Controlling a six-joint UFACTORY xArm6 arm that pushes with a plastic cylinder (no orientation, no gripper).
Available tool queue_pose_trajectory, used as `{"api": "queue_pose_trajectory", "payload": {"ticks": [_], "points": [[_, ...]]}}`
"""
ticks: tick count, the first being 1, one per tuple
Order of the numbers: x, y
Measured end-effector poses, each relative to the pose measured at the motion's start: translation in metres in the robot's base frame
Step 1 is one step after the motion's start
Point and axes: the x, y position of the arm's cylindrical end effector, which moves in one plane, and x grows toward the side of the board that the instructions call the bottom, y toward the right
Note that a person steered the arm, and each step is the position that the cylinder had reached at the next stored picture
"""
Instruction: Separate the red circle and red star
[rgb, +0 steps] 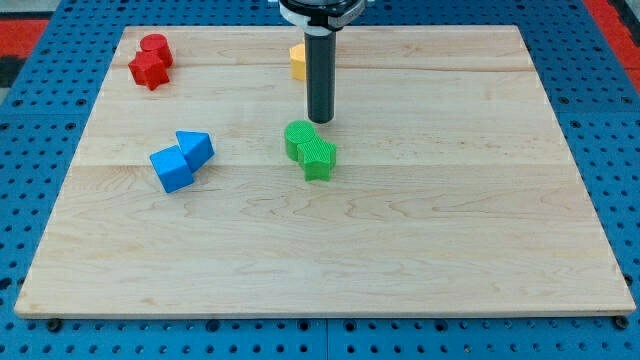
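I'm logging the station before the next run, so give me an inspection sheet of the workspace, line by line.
Surface: pale wooden board, lying on a blue pegboard.
Job's things: red circle and red star, touching, at the view's top left corner.
Clutter: blue cube against blue triangle, left of centre; two green blocks touching, centre; yellow block partly hidden behind the rod.
Grippers: none; my tip sits just above the green blocks, far right of the red pair.
Cables: nothing seen.
Surroundings: red patches at the view's top corners.
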Motion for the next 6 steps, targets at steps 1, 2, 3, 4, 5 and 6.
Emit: {"api": "queue_pose_trajectory", "payload": {"ticks": [1,2,3,4,5,6], "points": [[0.0,0.0],[-0.002,0.0],[-0.012,-0.006],[-0.015,-0.034],[-0.031,-0.056],[-0.065,-0.089]]}}
